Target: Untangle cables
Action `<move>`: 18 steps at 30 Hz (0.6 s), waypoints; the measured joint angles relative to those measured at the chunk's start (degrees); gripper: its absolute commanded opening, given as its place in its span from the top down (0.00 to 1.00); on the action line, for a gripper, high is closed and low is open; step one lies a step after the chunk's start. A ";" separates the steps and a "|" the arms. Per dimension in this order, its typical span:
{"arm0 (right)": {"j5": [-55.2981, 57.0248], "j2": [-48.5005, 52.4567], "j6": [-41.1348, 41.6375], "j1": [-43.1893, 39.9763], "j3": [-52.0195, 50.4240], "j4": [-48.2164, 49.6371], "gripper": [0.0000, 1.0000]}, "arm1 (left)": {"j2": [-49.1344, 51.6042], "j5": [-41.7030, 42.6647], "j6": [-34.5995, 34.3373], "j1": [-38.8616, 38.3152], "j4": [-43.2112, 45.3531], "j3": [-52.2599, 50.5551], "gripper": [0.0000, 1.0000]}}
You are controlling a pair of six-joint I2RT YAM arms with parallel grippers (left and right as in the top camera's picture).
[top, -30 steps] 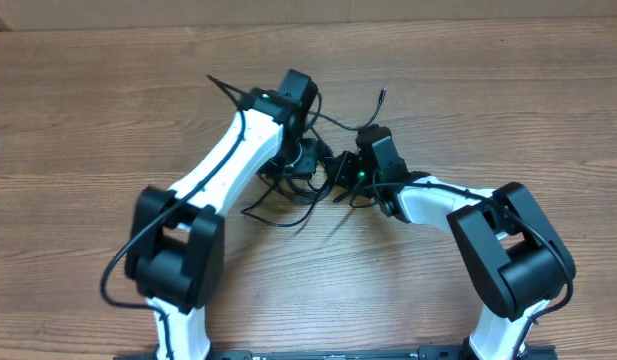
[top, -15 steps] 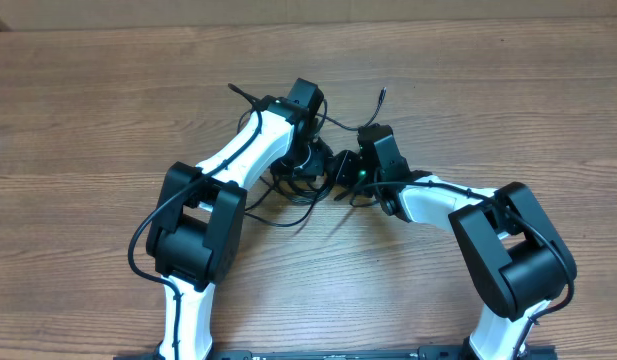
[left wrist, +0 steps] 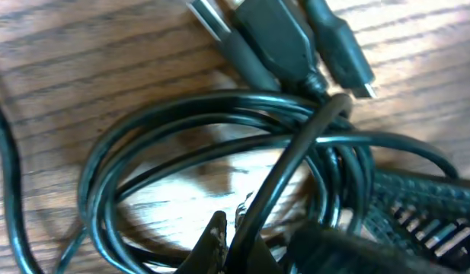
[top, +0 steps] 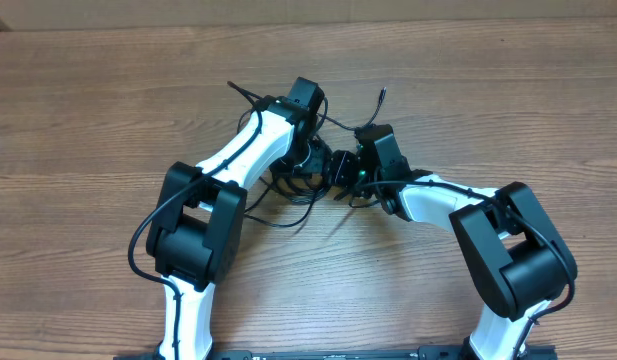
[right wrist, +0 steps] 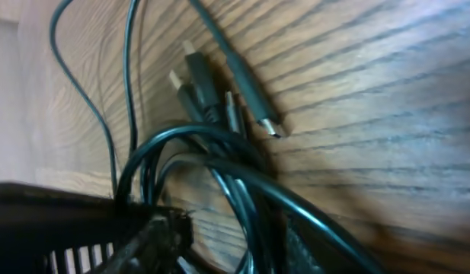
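Starting on the left with the left gripper [top: 310, 160]: down near the middle of the desk [top: 88, 120], pinched together on a single strand of the cables [left wrist: 219, 103], right where that strand crosses over the coiled loops. Looks like a firm nip in the wrist view. Across to the tangle itself: lying on the wood between the two arms, a little toward the far edge, wound in several overlapping loops, with the plug ends [left wrist: 276, 38] bunched side by side just beyond the coil and a loose tail [top: 380, 100] flicking out toward the far edge. On to the right gripper [top: 343, 168]: pressed in against the bundle from the other side, close beside the left one, its fingers parted, yet impossible to tell from these views whether holding anything. Seems to be the pull-apart step, barely begun, with no loop freed yet. Next up, probably: anchoring the coil on the right, then drawing the pinched strand up and away toward the left edge, slowly, watching for loops cinching tighter instead of slipping free.
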 measured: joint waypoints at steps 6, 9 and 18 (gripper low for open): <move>-0.61 -0.46 0.00 -0.28 0.07 0.15 0.37 | -0.42 5.31 4.09 1.53 -0.61 0.22 0.96; -0.63 -0.55 0.13 -0.33 0.07 0.22 0.33 | -1.73 7.15 5.05 2.21 -1.68 0.22 0.96; -0.46 -0.66 0.04 -0.31 0.09 0.39 0.32 | -8.13 10.67 6.40 2.19 -2.89 0.55 0.96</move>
